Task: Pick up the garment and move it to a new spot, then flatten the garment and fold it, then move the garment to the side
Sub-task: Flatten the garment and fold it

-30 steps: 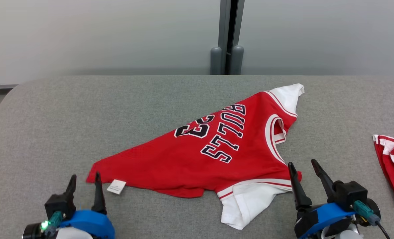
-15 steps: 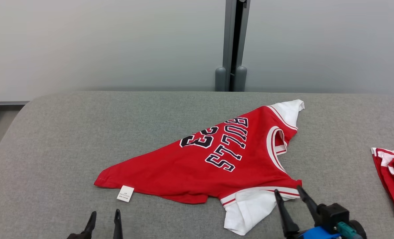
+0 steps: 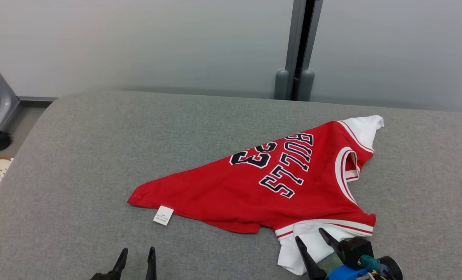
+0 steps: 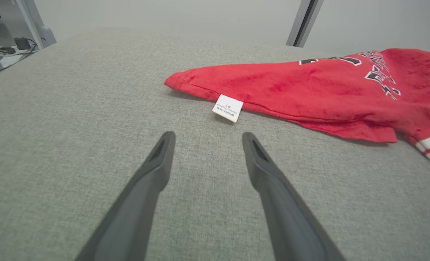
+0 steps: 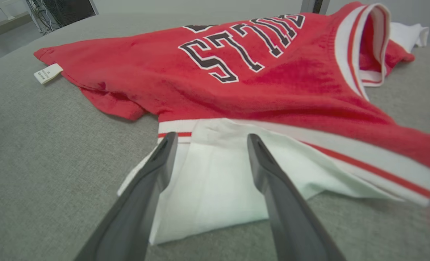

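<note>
As red garment (image 3: 277, 186) lies on tabletop (image 3: 98, 155), centre-right of frame, long axis lower left to upper right, right tool (image 3: 308, 233), jaws apart, hangs nearest, over white sleeve (image 3: 289, 258); left tool (image 3: 138, 249), apart, below label (image 3: 163, 215).

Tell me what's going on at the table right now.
The robot is working on a red Bulls jersey, which lies askew and unfolded on the grey table. Both grippers are open and hold nothing: the left gripper sits just short of the white care label at the hem corner, the right gripper reaches over the near white sleeve.
</note>
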